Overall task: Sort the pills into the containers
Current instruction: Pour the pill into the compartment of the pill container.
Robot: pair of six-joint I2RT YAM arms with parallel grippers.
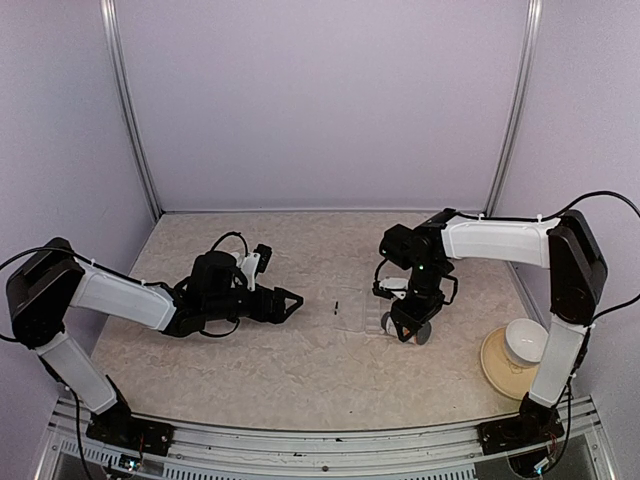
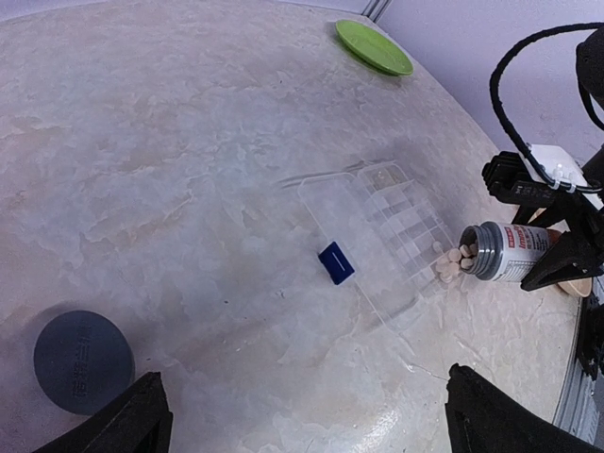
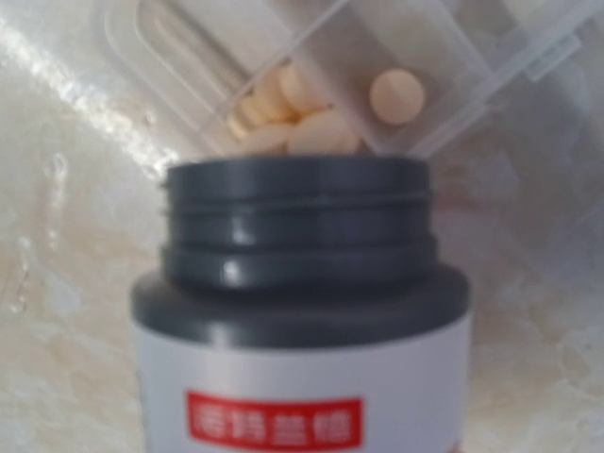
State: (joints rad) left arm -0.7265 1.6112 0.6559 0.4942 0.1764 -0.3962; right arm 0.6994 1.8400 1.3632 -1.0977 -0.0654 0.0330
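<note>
While my right claw (image 1: 412, 322) hangs over the right end of the pill box (image 1: 362, 316), the view from above shows it half closed around a bottle (image 1: 418, 332) that is tipped on its side. My left claw (image 1: 288, 303) sits well apart to the left, jaws spread wide and holding nothing. The white bowl (image 1: 525, 342) on its tan plate (image 1: 500, 372) stands off by my right base.

From my left wrist, the bottle's mouth points at the box's end compartment. Pale round pills (image 2: 451, 264) are heaped right at that lip, and I cannot tell whether all of them are inside the wall. A small blue piece (image 2: 336, 262) lies on the flat clear half of the box. The grey cap (image 2: 83, 361) rests on the table well away, and a green plate (image 2: 375, 47) sits at the far edge.

From my right wrist, the bottle's dark neck fills the view. Beyond it is a pile of pills in one compartment and a single pill (image 3: 397, 96) in the one beside it.

I judge this to be the pouring step, with most compartments not yet filled. Next I should ease the tilt back and shift the mouth along the row. Tipping gently there would let only a few drop.
</note>
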